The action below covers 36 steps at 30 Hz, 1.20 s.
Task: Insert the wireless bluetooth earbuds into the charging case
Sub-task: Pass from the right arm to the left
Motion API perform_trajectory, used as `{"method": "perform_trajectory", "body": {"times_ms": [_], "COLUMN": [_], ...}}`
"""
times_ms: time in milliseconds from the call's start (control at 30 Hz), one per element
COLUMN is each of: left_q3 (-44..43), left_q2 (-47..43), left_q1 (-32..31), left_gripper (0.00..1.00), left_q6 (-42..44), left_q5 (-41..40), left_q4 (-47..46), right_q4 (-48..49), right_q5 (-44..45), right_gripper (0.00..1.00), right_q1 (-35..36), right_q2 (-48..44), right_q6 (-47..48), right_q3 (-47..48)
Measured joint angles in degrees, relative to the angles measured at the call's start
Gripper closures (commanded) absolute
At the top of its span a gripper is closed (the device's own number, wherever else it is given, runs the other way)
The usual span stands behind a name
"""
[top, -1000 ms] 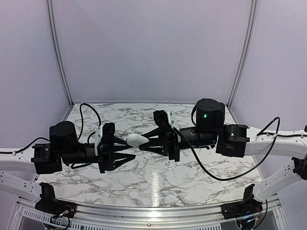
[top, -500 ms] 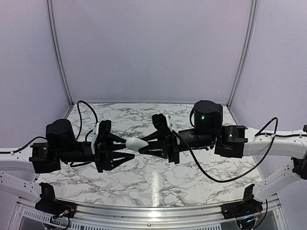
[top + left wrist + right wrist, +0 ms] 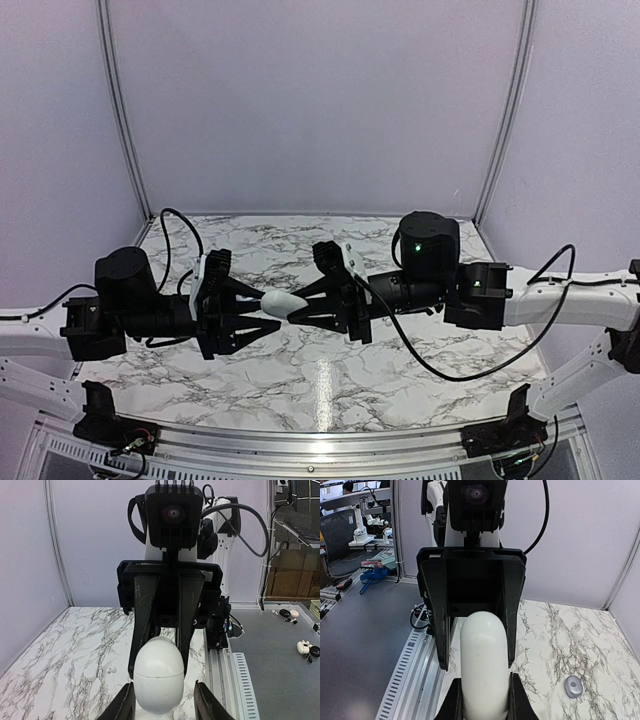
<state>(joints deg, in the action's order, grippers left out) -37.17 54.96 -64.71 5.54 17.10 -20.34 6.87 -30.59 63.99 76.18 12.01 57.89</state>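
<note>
The white egg-shaped charging case (image 3: 281,301) is closed and held in the air between my two grippers above the marble table (image 3: 400,350). My right gripper (image 3: 485,702) is shut on the case (image 3: 485,670), with both fingers pressed against its sides. My left gripper (image 3: 165,707) is open, and its fingers flank the case's near end (image 3: 159,677) with a gap on the right side. One small grey rounded object (image 3: 573,686) lies on the marble at the right of the right wrist view. Two tiny white earbuds are visible on the marble.
Two tiny pale earbuds (image 3: 111,669) lie on the marble below the case. Beyond the table's rail, a grey bench (image 3: 270,680) holds other small white and dark pieces (image 3: 304,648). White booth walls enclose the table.
Both grippers and the case have stayed about where they were. The right gripper has kept its hold on the case.
</note>
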Motion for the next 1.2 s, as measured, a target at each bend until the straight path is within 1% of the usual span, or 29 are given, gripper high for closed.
{"method": "perform_trajectory", "body": {"times_ms": [133, 233, 333, 433, 600, 933, 1067, 1200], "left_q3": [-0.5, -0.5, -0.5, -0.5, -0.5, -0.5, -0.5, -0.5], "left_q2": [0.0, 0.0, 0.0, 0.1, 0.2, 0.2, 0.3, 0.4], "left_q1": [0.0, 0.0, 0.0, 0.0, 0.0, 0.0, 0.0, 0.0], "left_gripper": [0.58, 0.64, 0.67, 0.64, 0.63, 0.64, 0.6, 0.67], "left_q6": [0.0, 0.0, 0.0, 0.0, 0.0, 0.0, 0.1, 0.0], "left_q5": [-0.2, -0.5, -0.6, -0.5, -0.4, -0.1, -0.2, -0.2], "left_q4": [-0.1, -0.1, -0.1, -0.2, -0.2, -0.2, -0.2, -0.2], "right_q4": [-0.1, -0.1, -0.1, -0.2, -0.3, -0.5, -0.5, -0.7], "right_q5": [0.0, 0.0, 0.0, 0.0, 0.0, 0.0, 0.0, 0.0], "right_gripper": [1.0, 1.0, 1.0, 1.0, 1.0, 1.0, 1.0, 1.0], "right_q1": [0.0, 0.0, 0.0, 0.0, 0.0, 0.0, 0.0, 0.0], "right_q2": [0.1, 0.1, 0.1, 0.1, 0.1, 0.2, 0.6, 0.8], "right_q6": [0.0, 0.0, 0.0, 0.0, 0.0, 0.0, 0.0, 0.0], "right_q3": [0.0, 0.0, -0.1, -0.1, -0.1, -0.1, -0.1, -0.1]}}
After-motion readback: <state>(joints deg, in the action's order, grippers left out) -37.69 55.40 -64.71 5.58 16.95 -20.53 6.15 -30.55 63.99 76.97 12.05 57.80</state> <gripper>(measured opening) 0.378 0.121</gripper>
